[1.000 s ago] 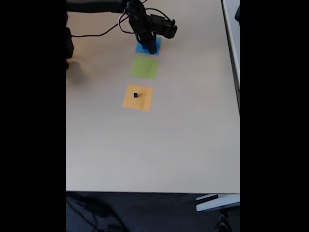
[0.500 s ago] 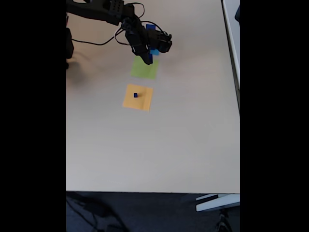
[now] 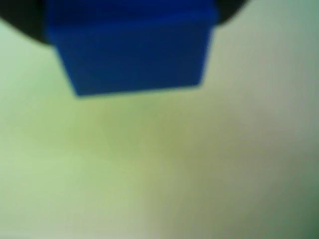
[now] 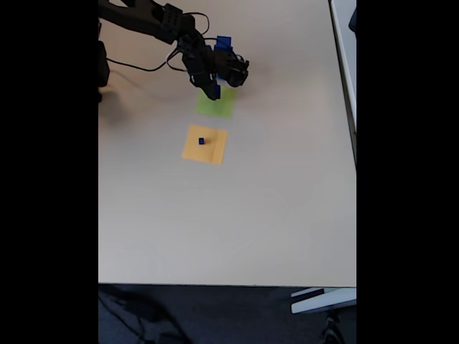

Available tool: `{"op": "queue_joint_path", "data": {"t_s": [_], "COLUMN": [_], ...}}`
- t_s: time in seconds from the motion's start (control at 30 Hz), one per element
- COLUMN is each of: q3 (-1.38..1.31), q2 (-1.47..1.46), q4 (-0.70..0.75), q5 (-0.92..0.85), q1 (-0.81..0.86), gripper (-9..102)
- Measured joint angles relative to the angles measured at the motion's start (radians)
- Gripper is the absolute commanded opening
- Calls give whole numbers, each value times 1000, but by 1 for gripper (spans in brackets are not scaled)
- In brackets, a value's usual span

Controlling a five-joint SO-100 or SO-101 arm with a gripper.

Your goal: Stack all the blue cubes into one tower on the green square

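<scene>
We see the gripper (image 4: pixel 216 92) clamping a blurred blue cube (image 3: pixel 132 47) above the green square (image 4: pixel 215 106), tiny cube (image 4: pixel 201 141) apart on orange patch (image 4: pixel 205 145).

table (image 4: pixel 237 222): pale beige top, evenly lit, spreading below and right of the gripper | floor (image 4: pixel 215 315): dark, beyond table's near edge | white furniture piece (image 4: pixel 323 299): lower right

In the wrist view the blue cube (image 3: pixel 134 47) is blurred and cut off by the top edge. In the fixed view the green square (image 4: pixel 215 105) is partly hidden beneath the gripper (image 4: pixel 215 92), whose jaws cannot be made out.
</scene>
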Motion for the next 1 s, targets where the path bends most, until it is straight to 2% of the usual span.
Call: {"op": "queue_joint_path", "data": {"t_s": [1.0], "q3": [48], "q2": [-5], "q4": [-34], "q5": [110], "q1": [-17], "gripper": [6]}}
